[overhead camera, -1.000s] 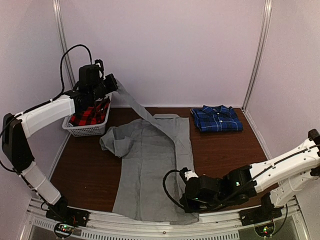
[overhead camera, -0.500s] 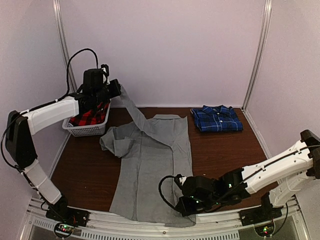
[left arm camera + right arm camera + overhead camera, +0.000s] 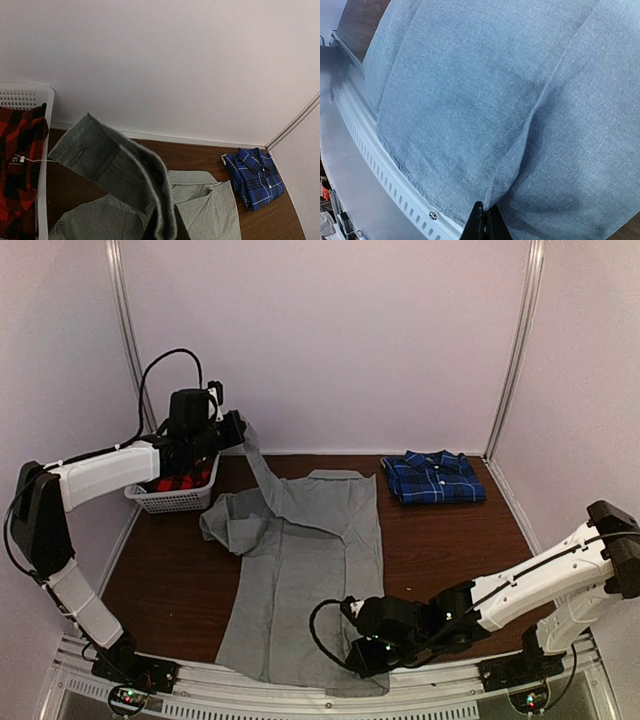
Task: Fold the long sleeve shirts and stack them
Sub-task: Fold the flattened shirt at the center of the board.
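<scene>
Table (image 3: 440, 540) is dark wood. The grey shirt (image 3: 300, 560) lies collar-far down the middle, hem hanging over the near rail, so I read it as mid-fold and not yet stacked. The blue plaid shirt (image 3: 433, 478) is already folded at the far right, well apart, and looks like the base of the stack. White basket (image 3: 180, 502) at far left holds a red plaid cloth (image 3: 170, 483), not being worked on. My left gripper (image 3: 236, 428) hangs up above the basket's right end, pinched tight on the grey sleeve (image 3: 100, 155), which I'd say keeps the sleeve off the body while the side panel comes over. My right gripper (image 3: 362, 655) is low at the near edge, tips pressed together on a ridge of the hem (image 3: 520, 150), likely dragging that side inward. Versus a second ago, the right gripper has slid left along the rail and taken the hem with it, so the shirt's right edge now sits closer to centre. The sleeve no longer stretches across to that edge; it drops shorter and steeper. The left gripper barely shifted.
</scene>
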`<state>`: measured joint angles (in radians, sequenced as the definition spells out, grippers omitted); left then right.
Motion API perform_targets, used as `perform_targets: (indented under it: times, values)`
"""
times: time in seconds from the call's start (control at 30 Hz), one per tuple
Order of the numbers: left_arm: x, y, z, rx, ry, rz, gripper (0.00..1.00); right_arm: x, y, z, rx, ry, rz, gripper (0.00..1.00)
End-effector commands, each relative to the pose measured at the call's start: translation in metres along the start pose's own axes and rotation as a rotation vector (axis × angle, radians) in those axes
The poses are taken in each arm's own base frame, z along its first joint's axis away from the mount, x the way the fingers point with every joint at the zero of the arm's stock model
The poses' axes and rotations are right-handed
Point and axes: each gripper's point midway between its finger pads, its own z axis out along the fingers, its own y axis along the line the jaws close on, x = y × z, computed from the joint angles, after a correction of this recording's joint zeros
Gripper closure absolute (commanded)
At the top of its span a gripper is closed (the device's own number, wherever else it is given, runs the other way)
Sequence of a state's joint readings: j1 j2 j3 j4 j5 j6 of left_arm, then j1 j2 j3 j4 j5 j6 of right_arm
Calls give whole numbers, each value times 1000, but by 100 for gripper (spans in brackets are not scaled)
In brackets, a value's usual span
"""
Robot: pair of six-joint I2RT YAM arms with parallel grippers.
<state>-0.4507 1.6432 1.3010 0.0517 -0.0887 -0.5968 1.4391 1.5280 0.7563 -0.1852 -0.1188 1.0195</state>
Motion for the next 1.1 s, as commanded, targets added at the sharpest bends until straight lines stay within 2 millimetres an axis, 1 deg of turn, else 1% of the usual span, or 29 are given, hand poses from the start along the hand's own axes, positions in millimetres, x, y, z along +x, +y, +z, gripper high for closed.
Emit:
perform_targets:
  times: [0.0, 0.1, 0.2, 0.27, 0.3, 0.37, 0.47, 0.57, 0.67, 0.73, 0.8, 0.93, 1.07]
  values:
    - [-18, -16, -14, 86, -59, -12, 100, -3, 6, 1, -31, -1, -13, 90]
    - [-13, -26, -16, 153, -52, -5, 100, -14, 11, -6, -37, -37, -26, 78]
    - [-6, -37, -20, 236, -40, -4, 100, -30, 12, -15, -34, -76, -33, 63]
    - [-2, -44, -23, 285, -35, -4, 100, -44, 12, -24, -39, -112, -31, 57]
    - [0, -47, -24, 303, -30, -3, 100, -52, 10, -29, -33, -132, -31, 56]
    - [4, -51, -28, 334, -23, 1, 100, -73, 1, -40, -17, -186, -20, 56]
    - [7, -65, -38, 409, -25, 16, 100, -115, -17, -62, 4, -286, 17, 59]
    - [7, -81, -52, 473, -33, 55, 100, -157, -41, -87, 27, -397, 68, 63]
    - [4, -95, -69, 532, -45, 94, 100, -189, -70, -105, 62, -480, 120, 63]
    - [7, -103, -78, 568, -30, 113, 100, -205, -85, -113, 69, -524, 150, 64]
    - [14, -110, -86, 607, -12, 132, 100, -220, -96, -119, 61, -561, 176, 64]
    - [38, -132, -101, 695, 35, 174, 100, -246, -116, -125, 68, -619, 217, 64]
    - [64, -152, -112, 756, 83, 195, 100, -259, -125, -113, 35, -612, 234, 66]
